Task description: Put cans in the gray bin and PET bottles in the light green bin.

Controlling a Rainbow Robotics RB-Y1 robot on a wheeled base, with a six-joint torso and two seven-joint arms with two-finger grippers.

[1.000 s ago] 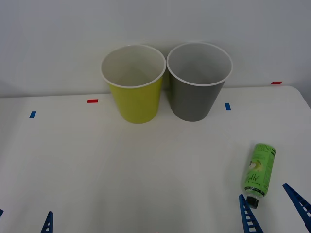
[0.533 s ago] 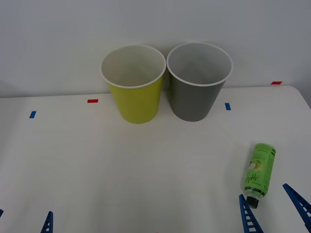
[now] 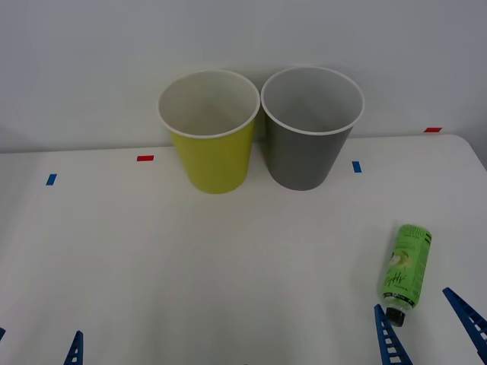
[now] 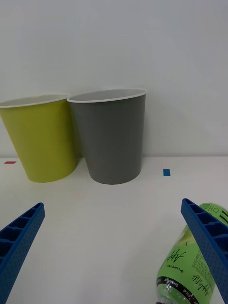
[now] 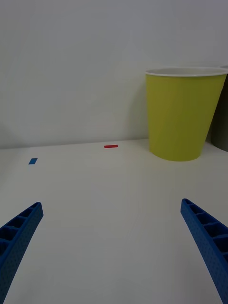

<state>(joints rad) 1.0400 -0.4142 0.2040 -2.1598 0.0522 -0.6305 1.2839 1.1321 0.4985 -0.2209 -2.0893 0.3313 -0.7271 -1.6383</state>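
Observation:
The light green bin point(image 3: 209, 156) and the gray bin point(image 3: 308, 156) stand upright side by side at the back of the table, both with nothing showing inside. A PET bottle point(image 3: 405, 266) with a green label lies on its side at the front right, black cap toward me. My right gripper point(image 3: 430, 331) is open well above the cap, not touching it. In the right wrist view the PET bottle point(image 4: 187, 268) lies by one finger point(image 4: 209, 242), with the gray bin point(image 4: 111, 137) and light green bin point(image 4: 42, 142) beyond. My left gripper point(image 3: 36, 346) is open at the front left. Cans are out of view.
Small tape marks lie on the white table point(image 3: 228, 258): red point(image 3: 144, 158) and blue point(image 3: 51, 179) at the left, blue point(image 3: 356, 166) and red point(image 3: 432, 130) at the right. A pale wall stands right behind the bins. The left wrist view has the light green bin point(image 5: 183, 118) ahead.

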